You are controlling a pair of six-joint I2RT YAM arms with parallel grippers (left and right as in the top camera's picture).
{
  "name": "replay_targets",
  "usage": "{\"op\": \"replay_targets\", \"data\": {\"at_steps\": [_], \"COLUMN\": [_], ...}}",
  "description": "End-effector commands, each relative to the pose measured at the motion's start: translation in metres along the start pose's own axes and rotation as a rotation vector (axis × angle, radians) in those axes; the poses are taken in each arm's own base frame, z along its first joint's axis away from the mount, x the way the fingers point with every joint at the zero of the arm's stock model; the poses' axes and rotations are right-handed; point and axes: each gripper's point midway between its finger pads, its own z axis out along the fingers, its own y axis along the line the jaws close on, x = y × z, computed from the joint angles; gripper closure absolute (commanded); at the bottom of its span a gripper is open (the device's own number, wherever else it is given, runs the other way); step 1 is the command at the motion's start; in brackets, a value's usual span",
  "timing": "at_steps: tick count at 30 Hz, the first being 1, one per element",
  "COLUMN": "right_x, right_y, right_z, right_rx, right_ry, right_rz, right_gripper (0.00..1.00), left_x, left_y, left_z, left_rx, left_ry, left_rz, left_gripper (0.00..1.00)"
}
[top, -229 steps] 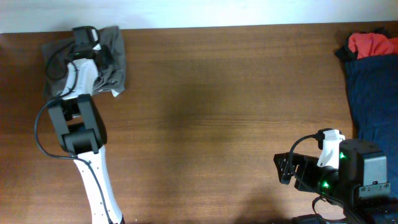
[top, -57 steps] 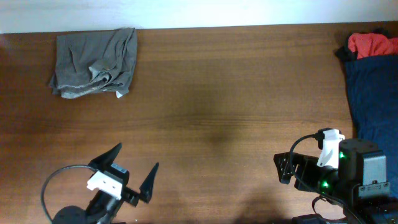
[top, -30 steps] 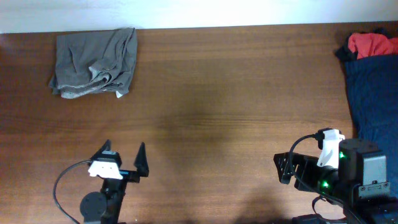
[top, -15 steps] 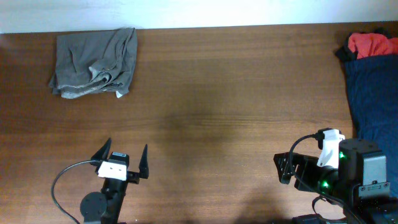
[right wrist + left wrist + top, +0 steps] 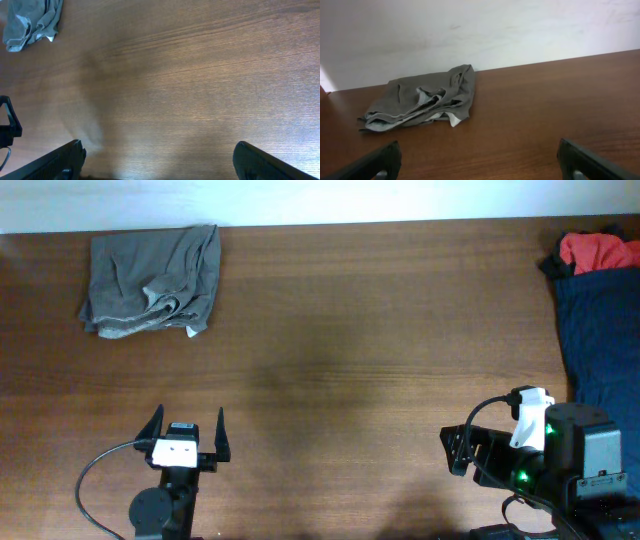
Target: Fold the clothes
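Observation:
The grey garment [image 5: 150, 280] lies in a rumpled, folded bundle at the far left corner of the table; it also shows in the left wrist view [image 5: 422, 97] and the right wrist view [image 5: 32, 20]. A dark navy garment [image 5: 600, 340] lies along the right edge, with a red one [image 5: 597, 250] bunched behind it. My left gripper [image 5: 187, 422] is open near the front edge, far short of the grey garment, and holds nothing [image 5: 480, 159]. My right gripper [image 5: 456, 452] is open high at the front right, left of the navy garment, also with nothing in it [image 5: 160, 161].
The brown wooden table [image 5: 350, 330] runs to a white wall [image 5: 480, 30] at the back. The left arm's black cable [image 5: 95, 475] loops by its base. The left gripper's tip [image 5: 7, 122] shows at the left edge of the right wrist view.
The left gripper let go of the grey garment and drew back to the front edge; then it swung round to face the far wall. The right arm stayed still.

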Motion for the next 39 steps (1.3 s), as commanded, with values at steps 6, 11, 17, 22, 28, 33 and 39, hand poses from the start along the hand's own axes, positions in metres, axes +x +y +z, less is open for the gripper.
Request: {"op": "replay_targets", "data": {"at_steps": [6, 11, 17, 22, 28, 33, 39], "right_x": [0.0, 0.0, 0.004, -0.007, -0.023, -0.027, -0.038], "right_y": [0.0, 0.0, -0.003, -0.021, -0.039, -0.045, -0.05], "right_z": [0.0, 0.0, 0.0, -0.008, -0.026, -0.031, -0.009], "right_rx": [0.005, 0.005, 0.013, 0.098, 0.136, 0.126, 0.097], "right_ry": [-0.003, -0.003, 0.014, -0.078, -0.323, -0.515, -0.674], "right_rz": [0.003, 0.003, 0.006, 0.034, 0.05, -0.036, -0.127], "right_gripper": [0.01, 0.01, 0.01, 0.01, 0.01, 0.01, 0.01], "left_x": [0.003, 0.003, 0.003, 0.003, 0.003, 0.003, 0.003], "left_y": [0.003, 0.003, 0.003, 0.003, 0.003, 0.003, 0.003], "left_z": [0.0, 0.0, 0.0, 0.0, 0.0, 0.0, 0.0], "left_rx": [-0.016, -0.016, -0.016, -0.016, -0.016, -0.016, -0.016], "left_ry": [0.003, 0.003, 0.003, 0.003, 0.003, 0.003, 0.003], "left_rz": [0.02, 0.02, 0.02, 0.02, 0.02, 0.02, 0.02], "left_gripper": [0.01, 0.01, 0.01, 0.01, 0.01, 0.01, 0.01]}}
